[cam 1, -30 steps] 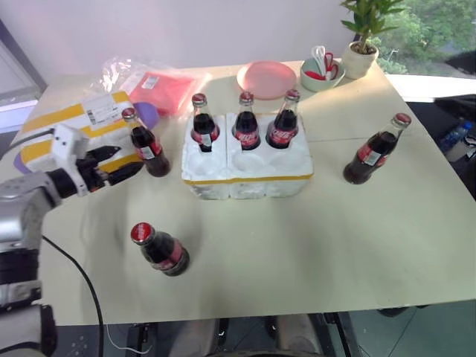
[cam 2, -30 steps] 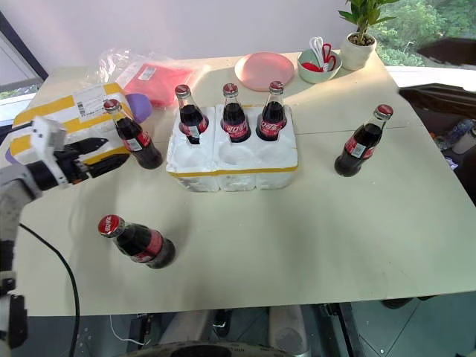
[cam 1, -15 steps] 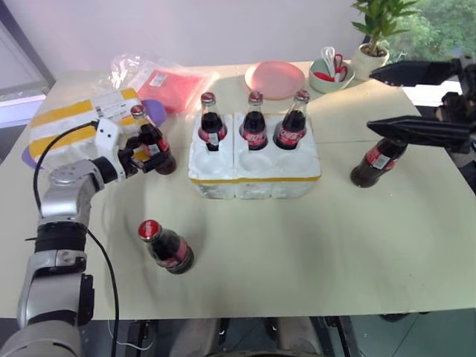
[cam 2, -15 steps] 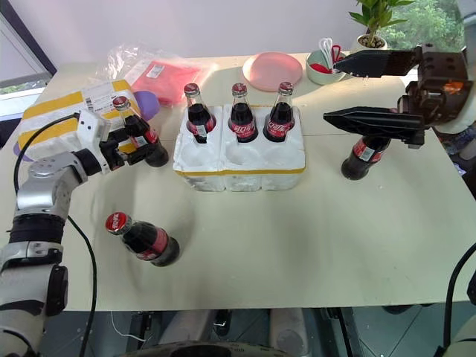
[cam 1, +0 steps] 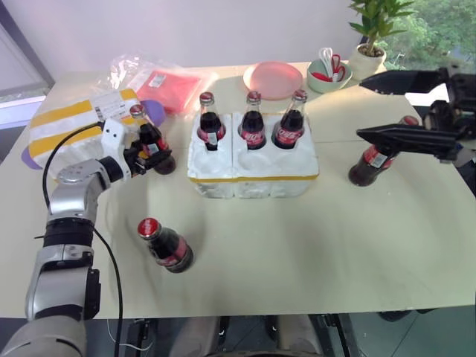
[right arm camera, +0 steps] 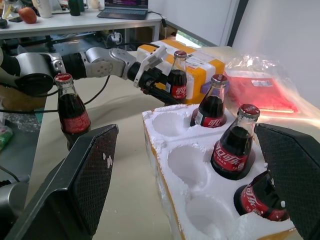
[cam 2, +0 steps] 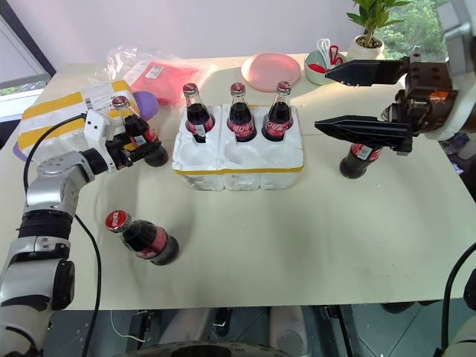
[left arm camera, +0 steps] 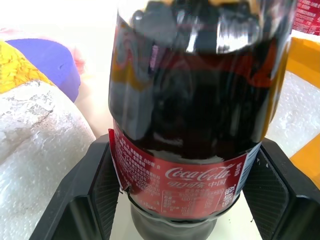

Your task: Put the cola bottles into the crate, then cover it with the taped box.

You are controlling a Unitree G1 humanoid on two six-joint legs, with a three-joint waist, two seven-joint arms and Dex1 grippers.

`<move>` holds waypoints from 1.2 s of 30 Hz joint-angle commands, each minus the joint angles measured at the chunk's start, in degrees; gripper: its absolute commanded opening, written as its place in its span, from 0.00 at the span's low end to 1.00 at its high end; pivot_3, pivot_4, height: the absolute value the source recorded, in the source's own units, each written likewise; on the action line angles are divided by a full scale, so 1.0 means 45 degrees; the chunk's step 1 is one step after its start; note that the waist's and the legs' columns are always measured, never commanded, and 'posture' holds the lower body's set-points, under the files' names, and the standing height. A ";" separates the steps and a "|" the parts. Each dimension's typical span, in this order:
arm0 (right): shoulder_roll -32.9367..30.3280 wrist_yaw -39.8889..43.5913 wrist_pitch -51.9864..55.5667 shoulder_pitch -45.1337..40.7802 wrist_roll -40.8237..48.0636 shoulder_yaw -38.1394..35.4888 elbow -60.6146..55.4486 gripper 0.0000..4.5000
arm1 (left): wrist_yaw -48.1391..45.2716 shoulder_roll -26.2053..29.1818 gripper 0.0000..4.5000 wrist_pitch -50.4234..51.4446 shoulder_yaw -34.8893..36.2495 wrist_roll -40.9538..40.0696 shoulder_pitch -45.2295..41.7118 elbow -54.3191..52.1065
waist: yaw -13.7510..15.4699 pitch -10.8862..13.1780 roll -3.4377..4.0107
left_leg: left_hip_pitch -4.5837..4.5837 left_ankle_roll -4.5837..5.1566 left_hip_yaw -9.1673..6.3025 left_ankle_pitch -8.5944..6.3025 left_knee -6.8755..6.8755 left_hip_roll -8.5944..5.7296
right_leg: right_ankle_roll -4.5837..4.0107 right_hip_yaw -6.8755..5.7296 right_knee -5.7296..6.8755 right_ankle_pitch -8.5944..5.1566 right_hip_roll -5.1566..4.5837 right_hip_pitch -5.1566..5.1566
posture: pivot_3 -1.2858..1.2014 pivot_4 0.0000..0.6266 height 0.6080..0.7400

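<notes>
Cream table (cam 1: 312,238); landmark: the crate (cam 1: 253,165), rough white foam with a yellow band, its three far wells holding glass cola bottles (cam 1: 253,128), near wells empty. Left of it, the taped box (cam 1: 71,126), partly hidden. The left gripper (cam 2: 132,143) pinches a standing bottle (cam 2: 134,134). The right gripper (cam 2: 338,97) is spread wide right of the crate, partly masking another bottle (cam 1: 372,160). One bottle (cam 1: 165,245) stands in front of the crate, to its left.

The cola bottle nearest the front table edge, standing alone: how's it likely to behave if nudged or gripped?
That cola bottle stands upright, tall and narrow on a small base, so a push high up would probably tip it. Once down, its round body would likely roll on the bare table. It looks like smooth glass full of liquid: probably rigid, heavy for its size, and somewhat slippery.
</notes>
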 commanded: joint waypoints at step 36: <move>0.0214 -0.1362 -0.0808 0.1014 -0.0182 -0.0461 -0.0895 1.00 | -0.3332 -0.1338 0.62 0.5042 -0.0796 -0.3769 -0.4533 -0.3906 | 0.0016 0.0101 -0.0170 | -0.0088 -0.0018 0.0008 0.0013 0.0160 -0.0017 | 0.0036 0.0000 0.0046 0.0027 -0.0003 -0.0024 | 0.52 0.24 1.00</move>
